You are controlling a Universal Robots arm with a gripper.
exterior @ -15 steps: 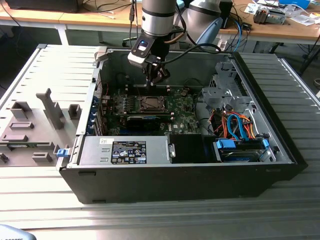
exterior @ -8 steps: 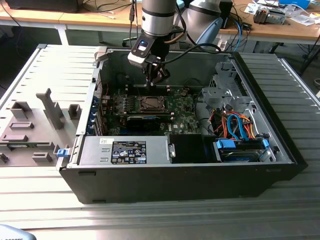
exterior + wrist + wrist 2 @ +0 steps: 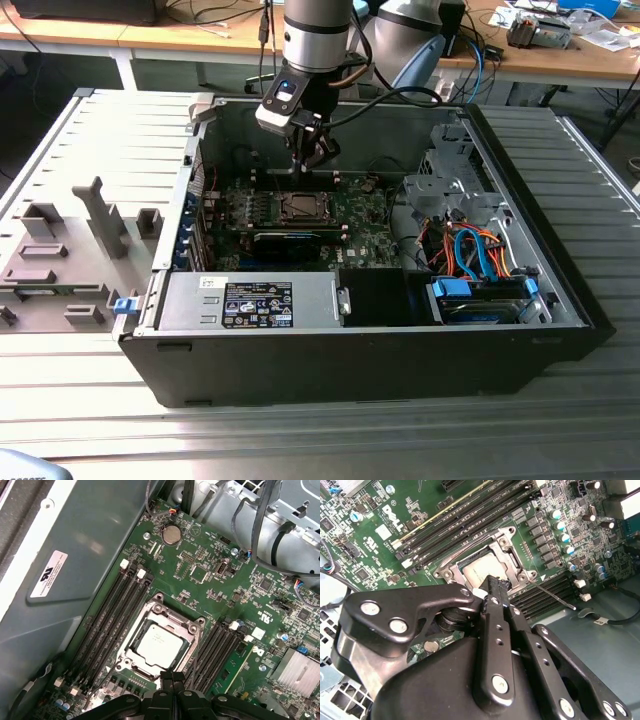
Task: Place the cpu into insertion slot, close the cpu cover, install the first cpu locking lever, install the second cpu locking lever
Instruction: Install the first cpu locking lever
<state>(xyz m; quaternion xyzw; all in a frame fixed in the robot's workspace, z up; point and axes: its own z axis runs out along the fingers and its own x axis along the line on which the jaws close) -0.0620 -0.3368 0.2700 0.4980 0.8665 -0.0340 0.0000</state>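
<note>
At the exterior view's left, a grey fixture block (image 3: 60, 262) sits on the table beside the open case (image 3: 350, 370), whose power supply (image 3: 250, 300) fills the near-left corner. At centre frame, the gripper (image 3: 312, 152) hangs just above the slot (image 3: 300, 208) on the green board. Orange and blue cables (image 3: 475, 250) crowd the case's right side.

In the first wrist view, the cpu (image 3: 159, 643) lies seated in the slot with its pale metal face up. The cover (image 3: 176, 616) appears to lie flat around it, framing the chip through its window. The gripper (image 3: 173, 676) has its fingers drawn together, nothing between them, and its tip is at the cover's edge. In the second wrist view, the gripper (image 3: 496, 582) hides part of the cpu (image 3: 477, 570) and of the cover (image 3: 512, 555). Whether the tip touches the frame cannot be told. A thin lever (image 3: 555, 596) runs out from the slot's corner over the memory rails, apparently not yet latched.

The cpu is judged light, thin and stiff, smooth on its face and fragile at its underside contacts. It is best handled by opposite edges and kept level. The cover looks like stiff sheet metal on a hinge, best pushed at its free edge. The lever is likely a springy wire rod, best taken near its bent free end, where narrow fingertips could slip off.
</note>
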